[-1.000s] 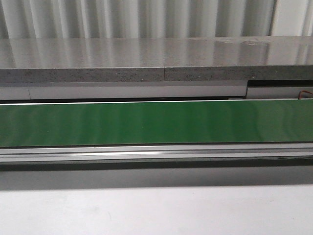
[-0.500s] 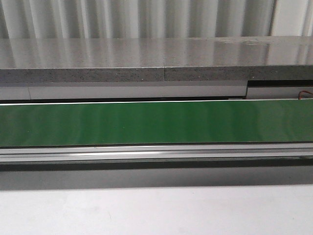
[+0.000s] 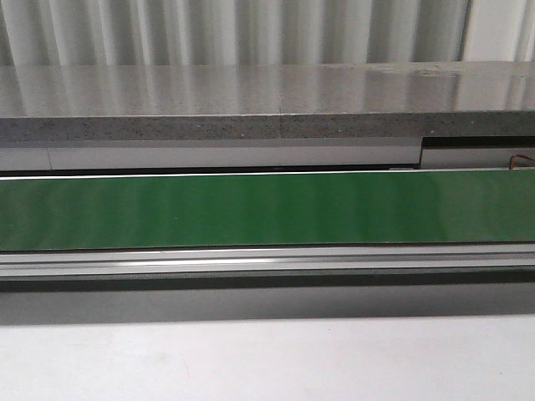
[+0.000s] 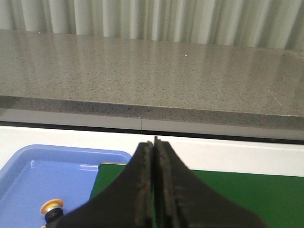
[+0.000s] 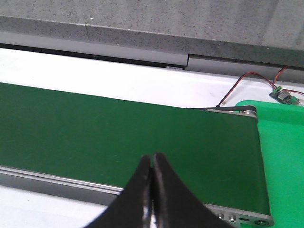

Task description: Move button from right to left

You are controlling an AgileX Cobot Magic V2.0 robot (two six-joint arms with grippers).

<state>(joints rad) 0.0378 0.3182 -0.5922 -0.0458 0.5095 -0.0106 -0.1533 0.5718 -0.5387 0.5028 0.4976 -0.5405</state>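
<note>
The button (image 4: 52, 209) (yellow cap up) sits in the blue tray (image 4: 28, 175), beside the end of the green belt (image 3: 267, 209). The left tool (image 4: 153, 190) hangs above that belt end, fingers pressed together on nothing. The right tool (image 5: 152, 190), likewise clenched and empty, hovers over the belt's other end.

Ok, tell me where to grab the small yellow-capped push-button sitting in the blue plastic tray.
Probably come from above and close on the dark block under the round cap of the button: the cap faces up in the blue tray and looks too rounded to pinch. The shut left gripper hides most of the block.
</note>
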